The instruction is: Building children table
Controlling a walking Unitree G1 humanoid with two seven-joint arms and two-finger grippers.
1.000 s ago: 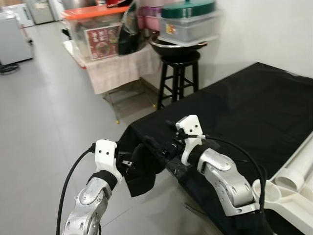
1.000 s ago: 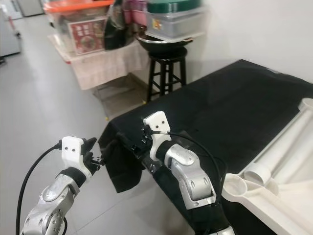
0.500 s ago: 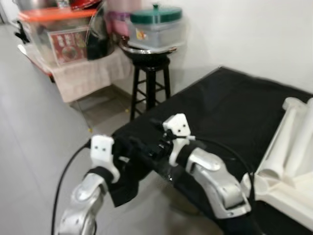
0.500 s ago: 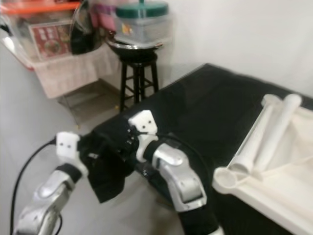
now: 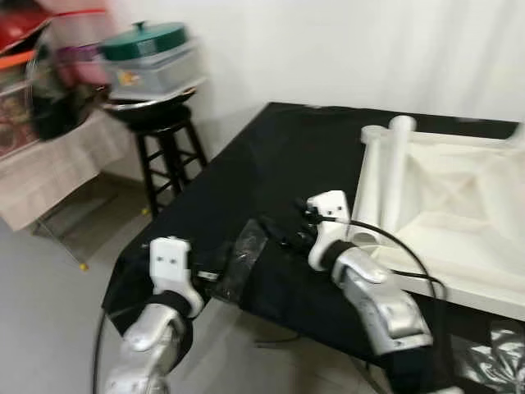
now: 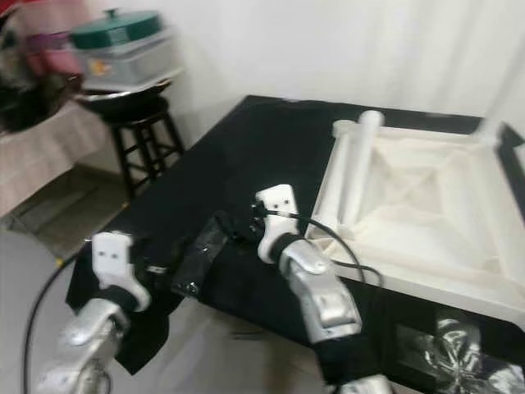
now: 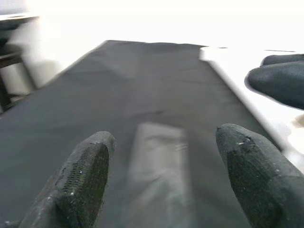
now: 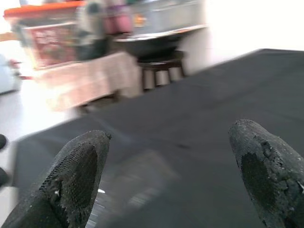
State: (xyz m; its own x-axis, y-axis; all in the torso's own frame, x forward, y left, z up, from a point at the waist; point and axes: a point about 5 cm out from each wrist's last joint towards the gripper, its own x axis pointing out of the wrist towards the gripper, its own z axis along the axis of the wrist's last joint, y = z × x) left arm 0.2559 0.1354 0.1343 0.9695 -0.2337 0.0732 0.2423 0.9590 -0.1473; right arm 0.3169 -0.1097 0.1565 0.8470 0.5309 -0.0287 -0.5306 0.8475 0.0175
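Children table top (image 5: 447,193), a white moulded panel lying upside down with its ribbed underside facing up, rests on the black cloth (image 5: 271,164) that covers the table, toward the robot's right and well back from the near edge. We see two white tubular legs (image 5: 394,168) lying side by side along the panel's left rim, touching it. Near the cloth's front edge lies a clear plastic bag (image 6: 201,250), flat and slightly crumpled, between the two arms. Our left tool (image 7: 164,175) hovers just above the near edge of the cloth, its two black fingers (image 7: 83,173) spread wide apart with nothing between them; the plastic bag lies ahead of it. Our right tool (image 8: 171,175) is held low over the cloth just beside the panel's near left corner, its fingertips (image 8: 78,166) likewise parted and gripping nothing. Both silver forearms carry white wrist housings, and a black cable loops from the right one (image 5: 328,217). Beyond the table's far left corner stands a black stool (image 5: 168,152) bearing a dark pan and a grey lidded container with a green lid (image 5: 148,53). A white wall (image 5: 344,49) backs the scene, and the views are somewhat blurred.
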